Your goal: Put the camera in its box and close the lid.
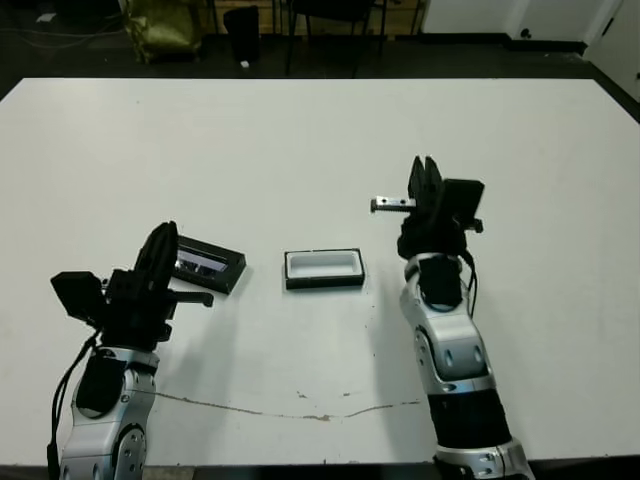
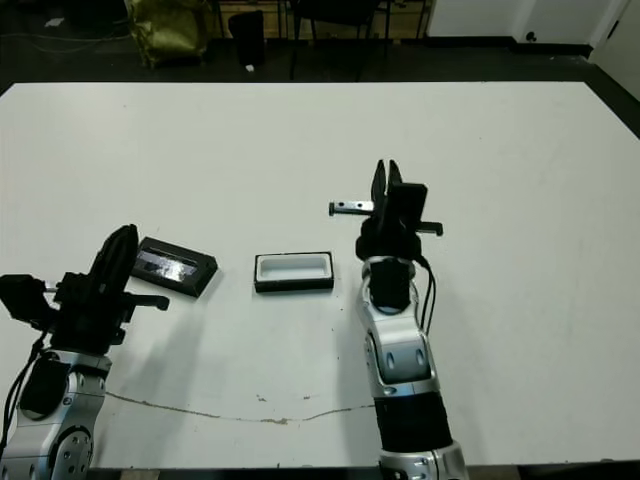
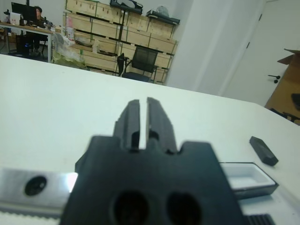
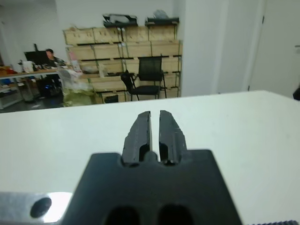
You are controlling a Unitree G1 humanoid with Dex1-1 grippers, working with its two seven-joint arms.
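- On the white table (image 1: 300, 130), the box (image 1: 324, 269) sits open near the middle, its white lining showing.
- Just to its left lies the lid (image 1: 208, 264), beside the left gripper (image 1: 158, 250), whose fingers are pressed together on nothing.
- Right of the box, the right gripper (image 1: 426, 175) stands raised, fingers narrowed, empty.
- Beyond the box in the left wrist view, the camera (image 3: 263, 150) rests on the table.

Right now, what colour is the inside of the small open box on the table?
White, within black outer walls of the small shallow rectangular box; the left eye view shows it best.
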